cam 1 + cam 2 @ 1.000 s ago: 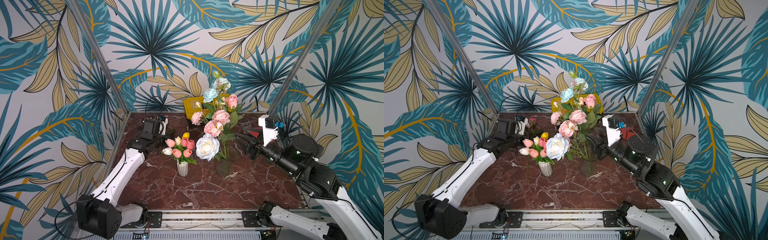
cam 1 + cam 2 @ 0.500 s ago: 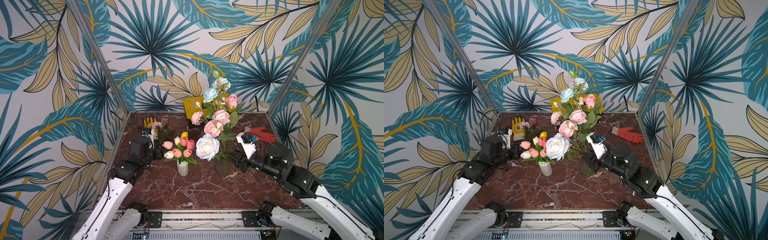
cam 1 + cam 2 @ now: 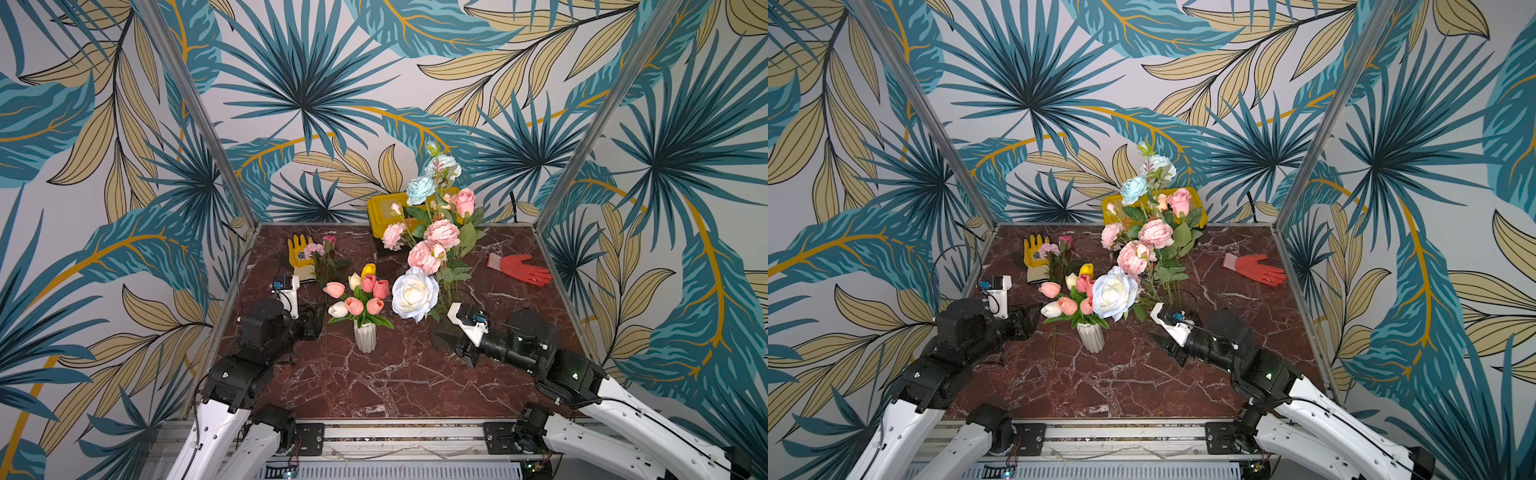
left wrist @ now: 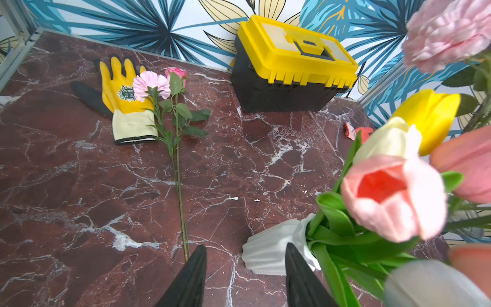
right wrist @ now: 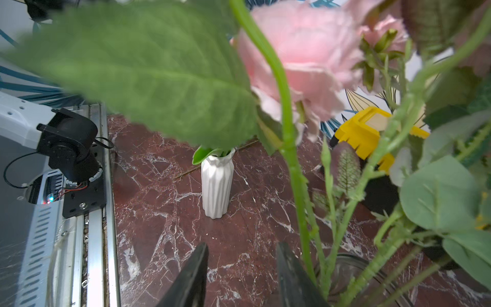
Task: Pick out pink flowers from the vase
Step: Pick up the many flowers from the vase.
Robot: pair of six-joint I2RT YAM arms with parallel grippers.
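Currently listed on the red-brown marble table [image 3: 395, 386]: a clear glass vase [image 5: 345, 268], largely hidden in both top views behind the right arm, in which pink peonies [image 3: 441, 233] and a pink rose [image 3: 462, 201] are stood upright among a large white rose [image 3: 415, 293], pale blue blooms [image 3: 419, 190] and green leaves. A white ribbed vase [image 3: 365, 337] is placed just beside it, toward the left arm, and is filled with pink tulips [image 3: 354, 305], one yellow tulip [image 3: 368, 270] and cream ones. Two more blooms are laid flat near the far left corner: a pink carnation [image 4: 151, 85], its head rested on a yellow glove [image 4: 119, 95], and a hot-pink rose [image 4: 176, 73] just beside it, with stems pointed toward the left gripper [image 4: 245, 245]. That gripper's jaws are seen parted with nothing between them, the tips low beside the long stem's end and the white ribbed vase. The right gripper [image 5: 242, 244] is likewise parted and empty, held just beside the glass vase's rim and its green stems. A red glove [image 3: 521, 268] is laid at the right side, well apart; a yellow-lidded toolbox [image 4: 292, 58] is stood against the back wall.
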